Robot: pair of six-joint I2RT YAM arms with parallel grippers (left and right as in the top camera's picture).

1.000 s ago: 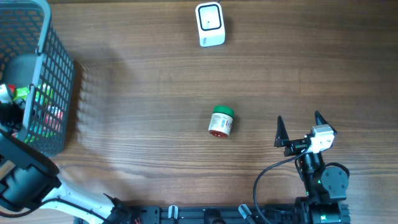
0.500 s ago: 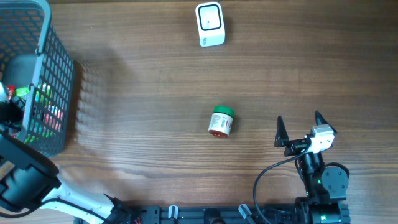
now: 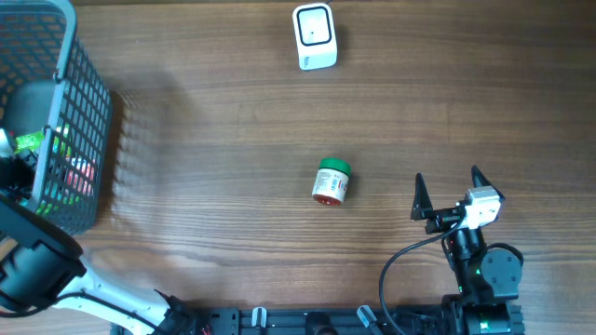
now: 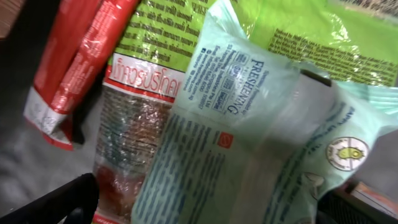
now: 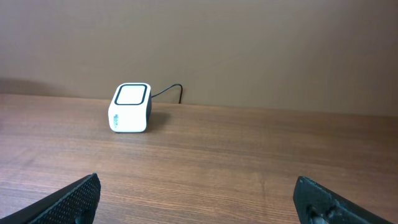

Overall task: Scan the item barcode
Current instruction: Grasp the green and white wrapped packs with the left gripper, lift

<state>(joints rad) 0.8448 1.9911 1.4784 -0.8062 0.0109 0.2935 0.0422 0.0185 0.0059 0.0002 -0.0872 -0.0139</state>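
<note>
Fingers first: left fingers (image 4: 65, 200) spread wide and empty, down inside the basket (image 3: 86, 112), hovering over a pale green packet (image 4: 249, 137) and a red pouch (image 4: 74, 56). Over to the right fingers (image 5: 69, 198): wide apart too, gripping nothing, well above the wooden surface (image 3: 214, 121), looking toward the white scanner (image 5: 130, 107) at the far edge. The green-capped jar (image 3: 331, 181) lies on its side mid-surface, well apart from the scanner, left of the right fingers.

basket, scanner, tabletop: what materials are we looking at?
Basket: likely moulded plastic, matte grey; thin square lattice walls with a thicker rim.
Scanner: probably plastic; smooth white shell with a dark-edged window on top.
Table: wood or wood-look laminate; brown grain lines, low sheen. Cannot tell which.
</note>
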